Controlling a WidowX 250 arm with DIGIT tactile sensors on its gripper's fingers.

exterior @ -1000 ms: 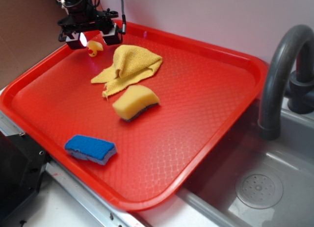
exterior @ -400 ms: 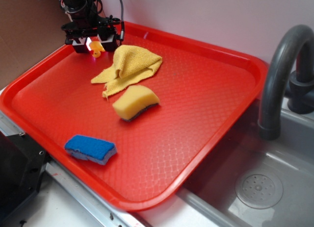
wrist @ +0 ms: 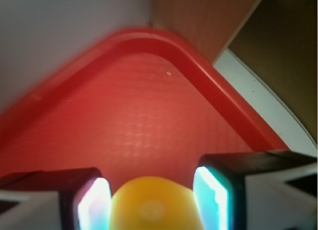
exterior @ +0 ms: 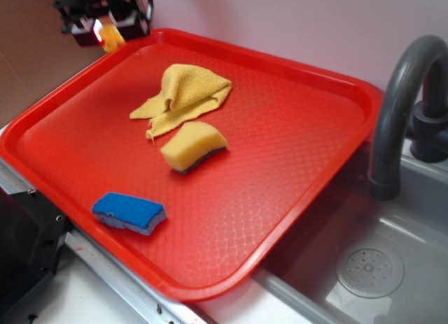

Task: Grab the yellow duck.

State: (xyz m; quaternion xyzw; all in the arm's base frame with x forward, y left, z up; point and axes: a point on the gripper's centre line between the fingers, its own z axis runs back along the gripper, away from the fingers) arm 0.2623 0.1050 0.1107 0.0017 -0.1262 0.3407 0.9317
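Pincer [exterior: 106,31]: clenched on yellow duck [exterior: 110,36], now lifted off red tray [exterior: 294,156] above its far left corner; a second ago, low at tray surface. Duck between fingers [wrist: 94,202] in wrist view. Grab judged complete.

Even, soft light fills the exterior view, with faint shadows under the sponges and a pale sheen on the tray [exterior: 280,128]. The wrist view is blurry; the duck [wrist: 154,205] and glowing fingers [wrist: 94,202] are out of focus.
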